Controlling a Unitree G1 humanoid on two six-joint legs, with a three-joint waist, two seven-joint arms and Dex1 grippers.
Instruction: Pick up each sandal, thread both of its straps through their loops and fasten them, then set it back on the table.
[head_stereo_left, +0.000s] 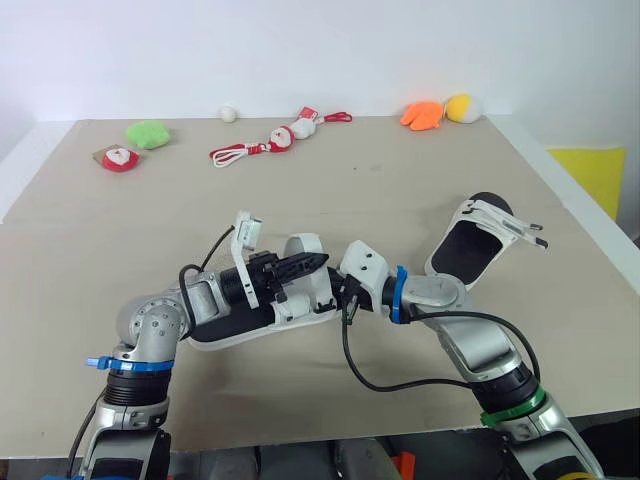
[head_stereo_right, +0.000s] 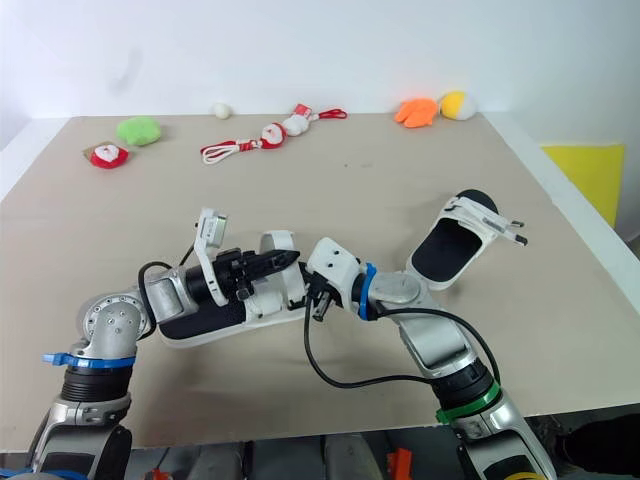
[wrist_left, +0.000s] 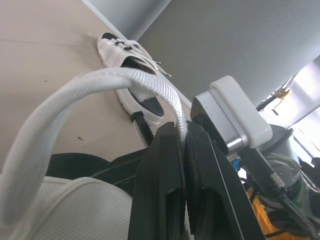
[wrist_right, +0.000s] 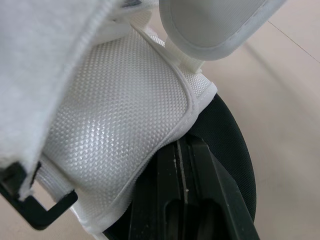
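Left eye view: a beige table (head_stereo_left: 380, 200) stands against a plain white wall (head_stereo_left: 300, 50), and a yellow patch (head_stereo_left: 592, 170) shows past the table's right edge. The near sandal (head_stereo_left: 255, 322), white with a black footbed, lies on the table close to its front edge; all places below are given from it. The far sandal (head_stereo_left: 475, 245) lies flat on the table to its right and a little behind it, well apart, with loose straps at its far end. Well behind the near sandal, along the table's back edge, sit a red and white plush (head_stereo_left: 119, 158), a green plush (head_stereo_left: 148, 133), a small white ball (head_stereo_left: 228, 114), a red and white rope toy (head_stereo_left: 280, 137), an orange plush (head_stereo_left: 422, 115) and a yellow plush (head_stereo_left: 462, 107).

Left wrist view: the left gripper (wrist_left: 183, 131) is over the near sandal, its fingers closed on a white strap (wrist_left: 100, 82) that arches up from the sandal.

Right wrist view: the right gripper (wrist_right: 180, 150) meets the near sandal at its right end. Its fingers are drawn together to a narrow slit, and their tips are tucked under a white mesh strap (wrist_right: 115, 130) over the black footbed. Whether they pinch anything cannot be told. A black buckle loop (wrist_right: 40, 212) hangs from that strap.
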